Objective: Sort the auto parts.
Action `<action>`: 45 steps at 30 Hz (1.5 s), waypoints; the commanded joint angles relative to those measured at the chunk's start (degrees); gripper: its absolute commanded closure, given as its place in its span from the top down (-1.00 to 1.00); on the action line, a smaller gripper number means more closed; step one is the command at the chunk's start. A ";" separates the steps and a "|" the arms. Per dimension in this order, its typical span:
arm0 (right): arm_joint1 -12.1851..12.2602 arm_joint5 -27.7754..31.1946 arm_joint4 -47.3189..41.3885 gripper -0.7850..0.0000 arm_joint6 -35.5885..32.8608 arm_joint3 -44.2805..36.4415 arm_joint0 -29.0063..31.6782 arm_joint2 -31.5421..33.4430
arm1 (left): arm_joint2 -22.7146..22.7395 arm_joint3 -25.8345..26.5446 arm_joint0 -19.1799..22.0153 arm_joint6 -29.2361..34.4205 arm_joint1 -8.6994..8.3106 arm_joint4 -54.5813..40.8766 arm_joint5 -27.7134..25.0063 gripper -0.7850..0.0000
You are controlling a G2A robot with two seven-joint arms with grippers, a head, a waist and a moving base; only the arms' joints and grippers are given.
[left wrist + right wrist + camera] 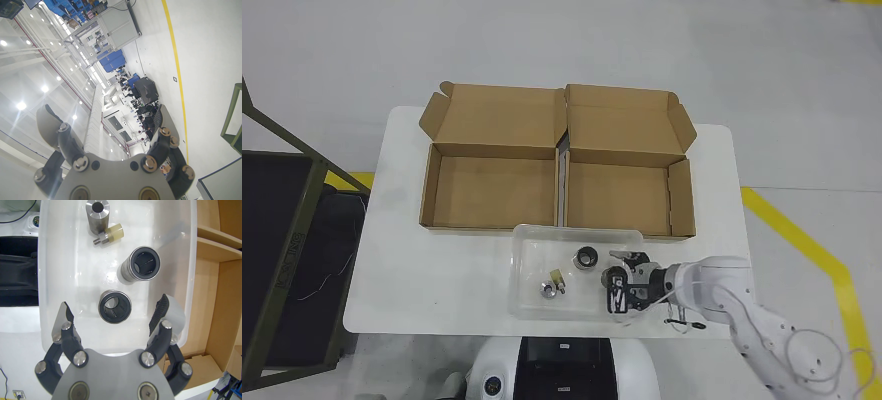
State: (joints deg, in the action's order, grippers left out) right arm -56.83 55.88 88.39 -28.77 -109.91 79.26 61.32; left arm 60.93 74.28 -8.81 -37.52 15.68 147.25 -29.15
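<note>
Left gripper point(103, 110): fingers apart, empty, aimed off the table. Left brown cardboard box point(490, 195) and right brown cardboard box point(617, 200): open, side by side on the white table point(402, 260). In front, the clear plastic tray point(56, 275) holds a plain steel cylinder with dark bore point(97, 218); against it, a small threaded steel fitting with cream cap point(109, 236); a large steel sleeve bearing with black end ring point(140, 264); and a smaller matching bearing point(115, 308). Right gripper point(115, 306): above the latter, fingers spread wide.

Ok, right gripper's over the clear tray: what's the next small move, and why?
Probably lower the right gripper straight down: its open fingers flank the nearer black-rimmed steel cylindrical bearing, which lies clear of the larger bearing in the translucent plastic tray.
</note>
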 commanded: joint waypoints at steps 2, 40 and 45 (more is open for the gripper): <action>-0.04 -0.24 0.33 0.94 0.29 0.87 -0.28 -0.69 | 0.00 0.00 0.00 0.00 0.00 0.00 0.00 1.00; 0.01 0.23 -1.72 -1.00 -5.24 -2.10 -4.78 -2.50 | 0.00 0.00 0.00 0.00 0.00 0.00 0.00 1.00; 0.37 0.13 -4.45 -1.00 -7.87 -5.29 -4.14 -0.82 | 0.00 0.00 0.00 0.00 0.00 0.00 0.00 1.00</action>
State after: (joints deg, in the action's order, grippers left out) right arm -56.53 56.14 84.64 -36.07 -114.54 75.03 60.17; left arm 60.93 74.28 -8.81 -37.52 15.68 147.25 -29.15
